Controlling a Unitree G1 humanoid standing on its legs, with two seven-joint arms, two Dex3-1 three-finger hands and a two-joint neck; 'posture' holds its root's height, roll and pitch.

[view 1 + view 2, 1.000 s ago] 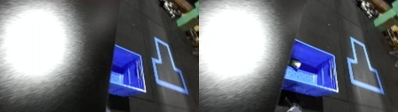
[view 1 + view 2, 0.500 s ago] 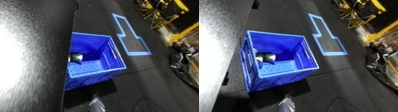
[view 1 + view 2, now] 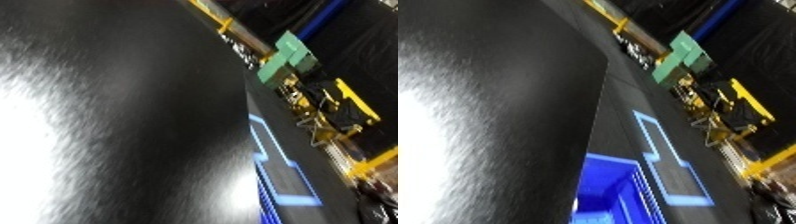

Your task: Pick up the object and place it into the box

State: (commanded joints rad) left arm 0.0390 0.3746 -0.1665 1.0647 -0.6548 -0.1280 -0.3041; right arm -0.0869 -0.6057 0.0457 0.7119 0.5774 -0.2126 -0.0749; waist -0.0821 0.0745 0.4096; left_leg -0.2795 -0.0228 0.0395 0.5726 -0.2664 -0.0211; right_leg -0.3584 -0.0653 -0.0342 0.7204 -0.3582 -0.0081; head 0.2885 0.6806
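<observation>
Right now neither my left robot hand nor my right robot hand is in sight, so I cannot tell their state. A shiny black counter (image 3: 115, 110) fills the left side. Beyond its edge, the blue bin (image 3: 616, 192) shows at the bottom, beside a blue outline on the floor (image 3: 664, 160). The object itself is not visible.
</observation>
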